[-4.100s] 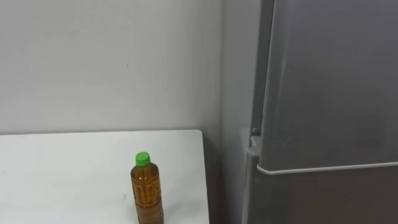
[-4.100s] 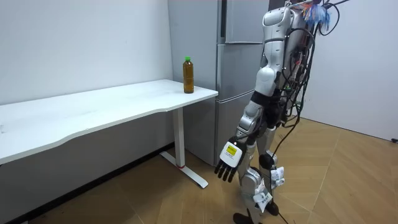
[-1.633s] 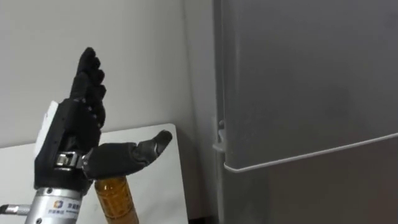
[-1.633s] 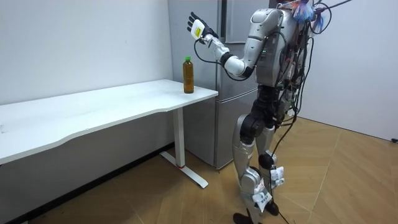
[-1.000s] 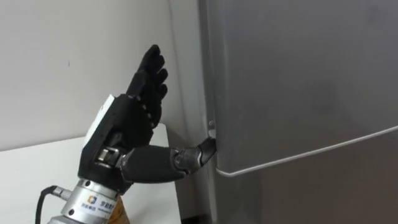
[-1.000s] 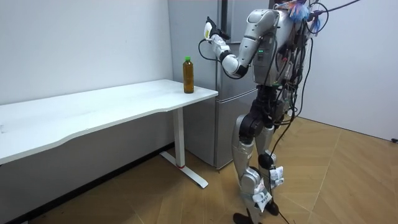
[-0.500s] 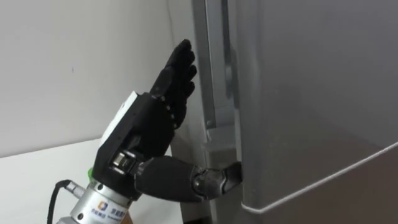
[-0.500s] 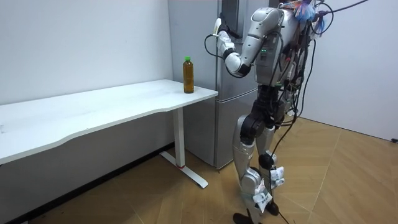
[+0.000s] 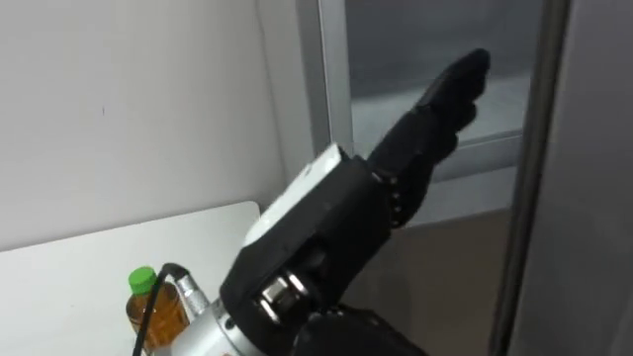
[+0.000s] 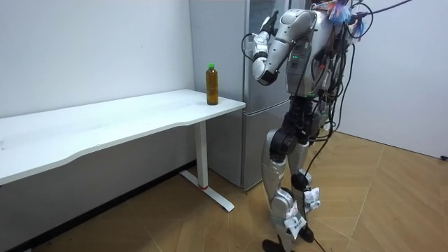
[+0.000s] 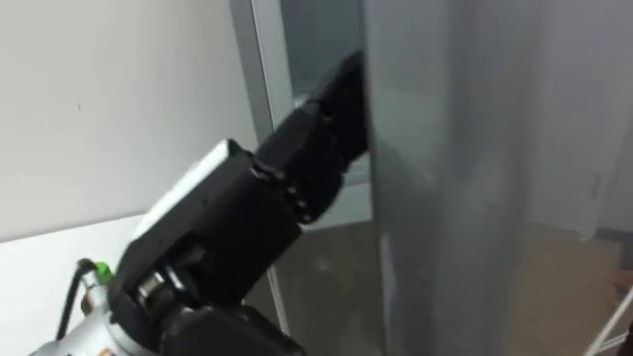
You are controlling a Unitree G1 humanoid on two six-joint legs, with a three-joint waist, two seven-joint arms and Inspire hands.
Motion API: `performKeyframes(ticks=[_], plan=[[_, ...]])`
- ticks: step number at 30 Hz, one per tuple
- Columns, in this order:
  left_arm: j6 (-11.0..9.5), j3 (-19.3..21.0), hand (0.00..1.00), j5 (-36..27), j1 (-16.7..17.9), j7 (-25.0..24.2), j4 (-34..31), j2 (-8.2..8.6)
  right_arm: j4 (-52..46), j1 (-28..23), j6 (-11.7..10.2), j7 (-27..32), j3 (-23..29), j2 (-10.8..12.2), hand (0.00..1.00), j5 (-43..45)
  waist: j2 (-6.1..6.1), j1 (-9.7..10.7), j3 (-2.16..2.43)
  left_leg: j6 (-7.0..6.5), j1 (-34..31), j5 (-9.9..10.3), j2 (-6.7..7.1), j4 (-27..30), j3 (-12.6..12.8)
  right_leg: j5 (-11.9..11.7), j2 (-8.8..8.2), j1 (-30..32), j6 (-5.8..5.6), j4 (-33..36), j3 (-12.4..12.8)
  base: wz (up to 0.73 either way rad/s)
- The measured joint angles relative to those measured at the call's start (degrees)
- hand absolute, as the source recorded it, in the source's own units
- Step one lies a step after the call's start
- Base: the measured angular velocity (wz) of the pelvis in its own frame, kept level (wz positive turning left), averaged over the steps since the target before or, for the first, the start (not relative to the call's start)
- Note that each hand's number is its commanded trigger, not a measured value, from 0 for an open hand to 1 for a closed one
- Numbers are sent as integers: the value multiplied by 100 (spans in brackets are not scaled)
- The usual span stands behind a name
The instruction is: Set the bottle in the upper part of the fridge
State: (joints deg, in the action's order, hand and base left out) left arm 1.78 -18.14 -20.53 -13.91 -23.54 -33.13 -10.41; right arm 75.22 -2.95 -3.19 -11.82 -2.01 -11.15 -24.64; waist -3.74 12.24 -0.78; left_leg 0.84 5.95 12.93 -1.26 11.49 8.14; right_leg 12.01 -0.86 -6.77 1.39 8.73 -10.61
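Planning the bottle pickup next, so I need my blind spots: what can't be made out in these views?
Right eye view: the black left hand, fingertips hidden behind the edge of the grey fridge door.
Left eye view: the amber plastic bottle with green cap, lower part cut off by the bottom edge.
Both eye views: shelves inside the upper fridge compartment, blocked by hand and door.

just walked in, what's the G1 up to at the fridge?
It stands at the fridge with the upper door ajar. The left robot hand, fingers straight, reaches into the gap behind the door's edge. The bottle stands untouched on the white table beside the fridge.
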Motion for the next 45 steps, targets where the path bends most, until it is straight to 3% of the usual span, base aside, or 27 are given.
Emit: performKeyframes(ticks=[3,9,22,26,34,38,42,45], plan=[[0,-200,0,3,-9,-92,1,90,4,32,-59,38,-189,-34,0,-39,-38,4,25,0,-36,0,-2,15,13,-4,14,30,6,5,4,0],[39,-467,0,-3,-17,-244,8,173,17,130,-43,53,-352,-37,0,2,-46,21,30,0,-21,0,-19,-11,26,-9,22,44,15,13,44,-4],[79,-528,0,-3,-64,-308,16,194,33,203,28,192,-400,8,0,-47,-24,72,11,0,-25,0,-23,-20,179,-12,20,106,16,37,159,-4],[85,-632,0,-7,-200,-282,41,192,40,210,31,249,-568,2,0,-303,-33,95,10,0,-17,0,-44,-10,381,-21,31,138,21,26,276,-15],[83,-818,0,-20,-452,-258,220,204,21,308,78,241,-571,5,0,-328,-63,330,4,2,-24,1,-113,-11,730,-32,56,273,31,58,530,-20],[80,-899,0,-21,-554,-309,353,217,33,335,83,235,-558,1,0,-325,-83,413,-5,4,18,2,-139,-26,782,-65,109,295,51,98,736,-24],[11,-897,0,-20,-561,-288,453,223,51,331,83,181,-538,-77,0,-255,-112,469,-22,6,175,4,-174,-32,1061,-66,123,280,51,98,916,-30],[-95,-895,0,-22,-567,-286,545,221,82,283,78,98,-338,-123,0,-196,-114,545,-27,7,189,4,-182,-33,1135,-73,142,296,57,105,1042,-22]])
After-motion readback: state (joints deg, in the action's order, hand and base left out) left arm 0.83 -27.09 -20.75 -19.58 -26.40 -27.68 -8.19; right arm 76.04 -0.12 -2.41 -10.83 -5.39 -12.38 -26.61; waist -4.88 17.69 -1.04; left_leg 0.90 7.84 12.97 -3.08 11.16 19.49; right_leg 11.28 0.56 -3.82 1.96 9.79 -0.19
